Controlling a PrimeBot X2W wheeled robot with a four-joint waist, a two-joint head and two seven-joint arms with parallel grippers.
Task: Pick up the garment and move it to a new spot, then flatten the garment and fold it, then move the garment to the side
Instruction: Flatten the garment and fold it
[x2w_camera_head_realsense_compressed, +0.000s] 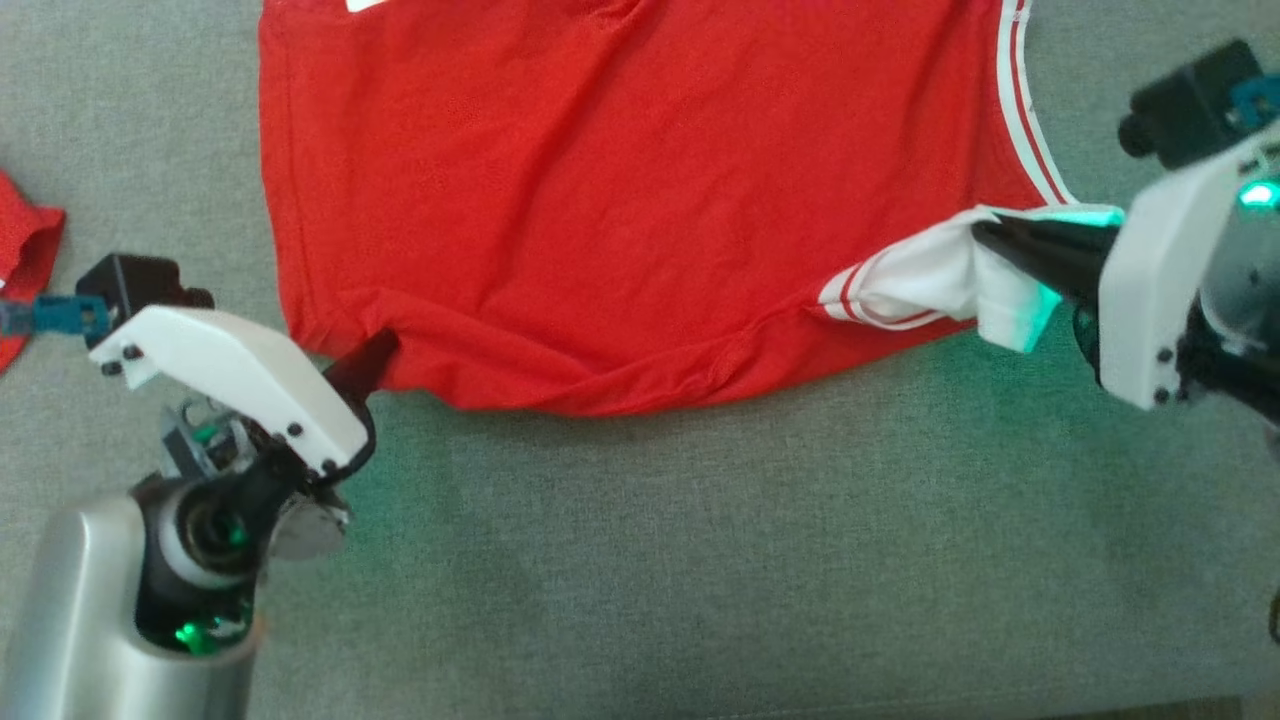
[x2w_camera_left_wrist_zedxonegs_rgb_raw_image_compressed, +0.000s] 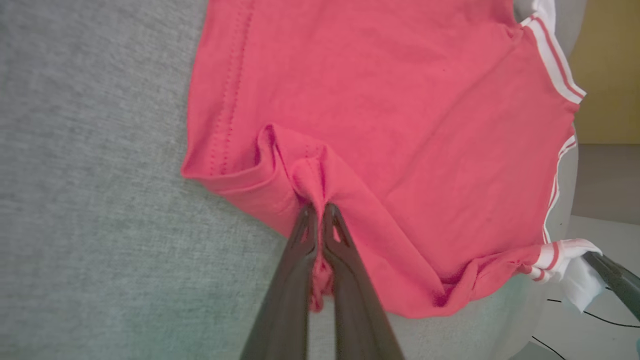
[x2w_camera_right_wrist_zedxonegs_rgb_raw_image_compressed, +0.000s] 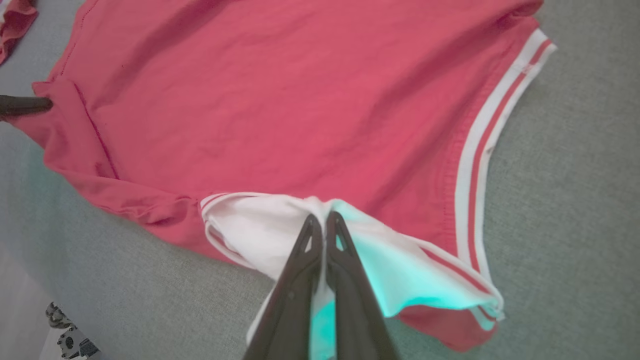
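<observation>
The garment (x2w_camera_head_realsense_compressed: 620, 200) is a red top with white, red-striped trim, spread on a grey fabric surface (x2w_camera_head_realsense_compressed: 700, 560). My left gripper (x2w_camera_head_realsense_compressed: 375, 358) is shut on the garment's near left corner, where red cloth (x2w_camera_left_wrist_zedxonegs_rgb_raw_image_compressed: 310, 180) bunches between the dark fingertips (x2w_camera_left_wrist_zedxonegs_rgb_raw_image_compressed: 320, 212). My right gripper (x2w_camera_head_realsense_compressed: 985, 235) is shut on the white sleeve (x2w_camera_head_realsense_compressed: 930, 280) at the garment's near right. In the right wrist view the white cloth (x2w_camera_right_wrist_zedxonegs_rgb_raw_image_compressed: 260, 230) drapes around my right gripper (x2w_camera_right_wrist_zedxonegs_rgb_raw_image_compressed: 322, 220) and glows green from the wrist light. The garment's top edge runs out of the head view.
Another red piece of cloth (x2w_camera_head_realsense_compressed: 25, 260) lies at the far left edge of the grey surface. In the left wrist view the surface's edge (x2w_camera_left_wrist_zedxonegs_rgb_raw_image_compressed: 570, 210) shows at the right, with floor and a yellow wall (x2w_camera_left_wrist_zedxonegs_rgb_raw_image_compressed: 607, 75) beyond it.
</observation>
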